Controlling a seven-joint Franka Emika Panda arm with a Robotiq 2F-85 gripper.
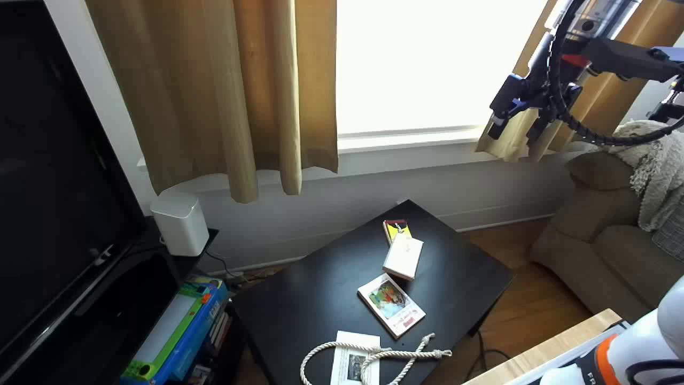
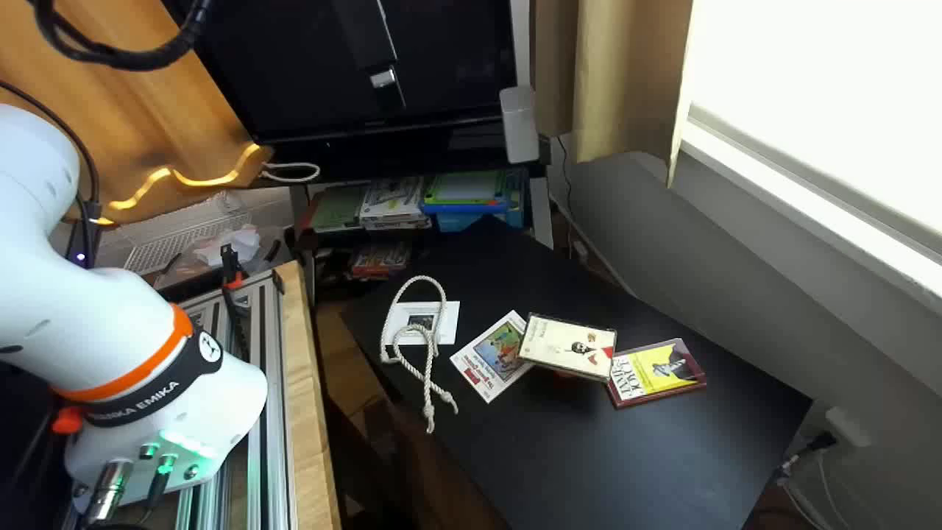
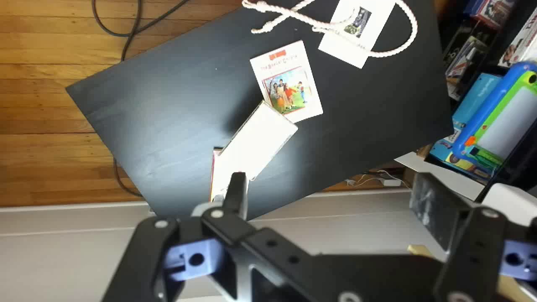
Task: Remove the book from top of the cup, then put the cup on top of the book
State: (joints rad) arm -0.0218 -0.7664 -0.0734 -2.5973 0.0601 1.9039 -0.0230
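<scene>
The book (image 1: 403,255) has a pale cream cover and lies raised and slightly tilted above the dark table (image 1: 315,289). It also shows in an exterior view (image 2: 563,346) and in the wrist view (image 3: 260,138), where its cover looks washed out. The cup is almost wholly hidden under the book; only a small orange-red patch of the cup (image 2: 565,377) shows below the book's edge. My gripper (image 1: 515,132) is high above the table, in front of the window and well away from the book. In the wrist view the gripper (image 3: 331,184) has its fingers wide apart with nothing between them.
A white-bordered booklet (image 2: 494,357) lies beside the book on one side. A yellow-and-black item (image 2: 659,372) lies on the other side, close to the book's edge. A white rope (image 2: 397,353) lies over a white card (image 2: 449,324). The wall and window sill (image 1: 411,140) border the table.
</scene>
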